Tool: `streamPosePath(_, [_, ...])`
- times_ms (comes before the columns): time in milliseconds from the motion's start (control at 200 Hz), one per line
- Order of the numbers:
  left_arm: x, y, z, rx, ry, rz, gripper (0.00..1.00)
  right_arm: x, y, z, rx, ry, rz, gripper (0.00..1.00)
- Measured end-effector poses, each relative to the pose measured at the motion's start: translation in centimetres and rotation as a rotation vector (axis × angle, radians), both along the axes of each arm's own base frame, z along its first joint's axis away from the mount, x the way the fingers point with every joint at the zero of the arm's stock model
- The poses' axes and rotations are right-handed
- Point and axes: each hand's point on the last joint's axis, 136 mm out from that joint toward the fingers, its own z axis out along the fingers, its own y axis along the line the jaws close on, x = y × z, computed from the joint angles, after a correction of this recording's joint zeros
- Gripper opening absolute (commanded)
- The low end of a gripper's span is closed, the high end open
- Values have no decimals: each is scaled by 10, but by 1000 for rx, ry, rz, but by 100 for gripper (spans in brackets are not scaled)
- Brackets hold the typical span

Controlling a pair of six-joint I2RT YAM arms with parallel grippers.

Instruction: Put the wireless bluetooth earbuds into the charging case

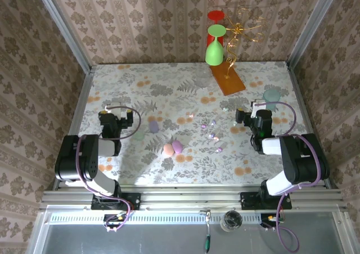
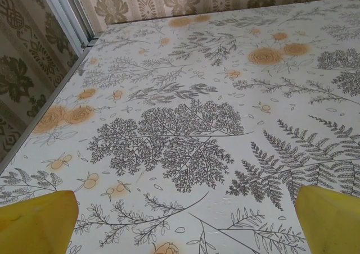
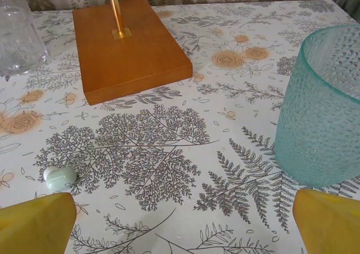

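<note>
The left arm's black end effector [image 2: 180,227] hangs low over the floral-printed bench [image 1: 140,96] near its left edge, its yellow fingertips [image 2: 36,220] spread to their widest with nothing between them. Near its right side lie four pastel pebble-shaped charging cases: a pale green case [image 1: 139,135] beside a lilac case [image 1: 153,126], then a peach case [image 1: 168,149] touching a pink case [image 1: 177,146]. From above it is impossible to tell whether any lid is up. Farther right, the wireless bluetooth earbuds [image 1: 212,135], tiny glossy pink-lilac nubs, lie scattered on the print between the cases and the right arm, apart from every case. The right arm's end effector [image 3: 183,228] is equally wide and empty. A small pale mint glossy pebble [image 3: 60,177] sits just ahead to its left, an orange wooden block [image 3: 129,46] lies beyond, and a teal dimpled glass tumbler [image 3: 320,108] stands close on its right. The step in hand appears to be the first pick of a bud, and the right arm seems better placed for it. Doing it well likely means swinging left, away from the tumbler, and singling out one nub with room around it. The arm should then descend straight over it and close slowly, since such small, slick pieces may squirt sideways. The left arm could meanwhile steady a case.
</note>
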Motion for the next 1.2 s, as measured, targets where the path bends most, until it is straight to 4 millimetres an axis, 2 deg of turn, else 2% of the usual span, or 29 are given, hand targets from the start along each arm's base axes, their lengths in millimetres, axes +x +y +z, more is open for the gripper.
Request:
streamPosePath(980, [-1, 0, 1, 5, 0, 7, 100, -1, 0, 0, -1, 5, 1, 100])
streamPosePath(1085, [-6, -3, 11, 17, -20, 5, 100, -5, 1, 13, -2, -2, 3, 100])
streamPosePath(1195, [-11, -11, 40, 35, -84, -6, 100, -10, 1, 41, -5, -47, 1, 100])
